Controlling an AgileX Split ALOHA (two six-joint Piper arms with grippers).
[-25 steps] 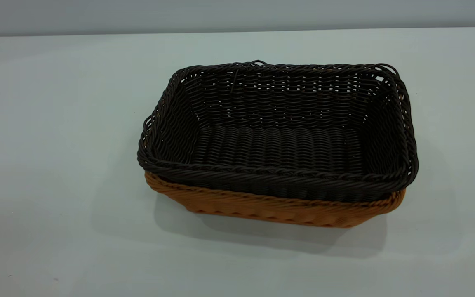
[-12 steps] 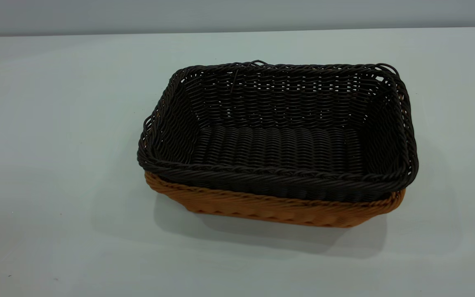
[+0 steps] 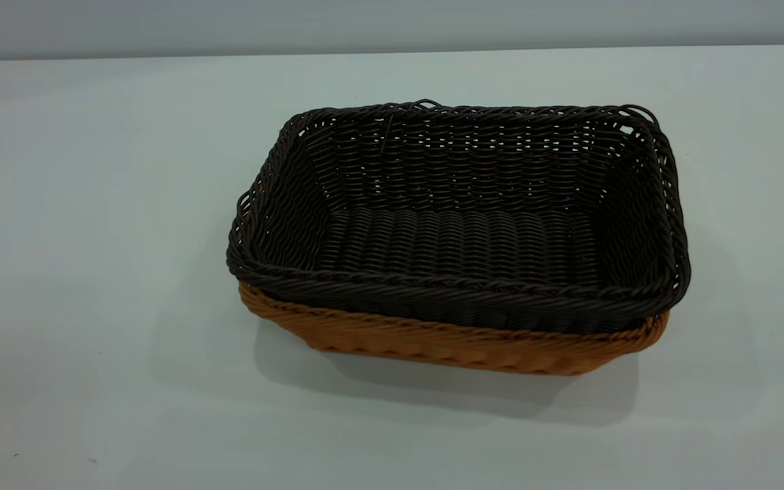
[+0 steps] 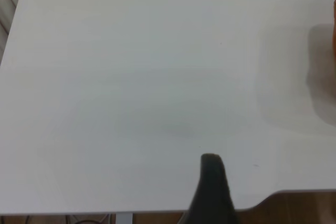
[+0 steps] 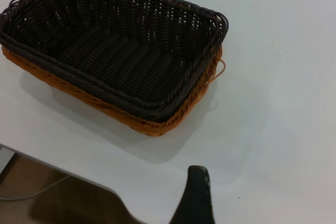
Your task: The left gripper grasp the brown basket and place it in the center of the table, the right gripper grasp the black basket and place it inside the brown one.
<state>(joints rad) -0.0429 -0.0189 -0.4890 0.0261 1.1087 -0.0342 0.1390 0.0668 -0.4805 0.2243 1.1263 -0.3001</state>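
Observation:
The black basket (image 3: 460,238) sits nested inside the brown basket (image 3: 446,344) near the middle of the table (image 3: 92,204). The black rim stands a little above the brown rim. Both baskets also show in the right wrist view, the black basket (image 5: 115,51) inside the brown basket (image 5: 157,124). Neither gripper shows in the exterior view. My left gripper (image 4: 260,182) hangs over bare table near its edge, with one dark finger (image 4: 211,182) showing and an orange sliver of the brown basket (image 4: 334,30) far off. My right gripper (image 5: 237,184) is back from the baskets, with one finger (image 5: 197,192) showing. Both hold nothing.
The table's edge (image 4: 294,191) with brown floor beyond lies close under the left gripper. The table's edge (image 5: 68,169) also shows by the right gripper. A pale wall runs behind the table (image 3: 392,24).

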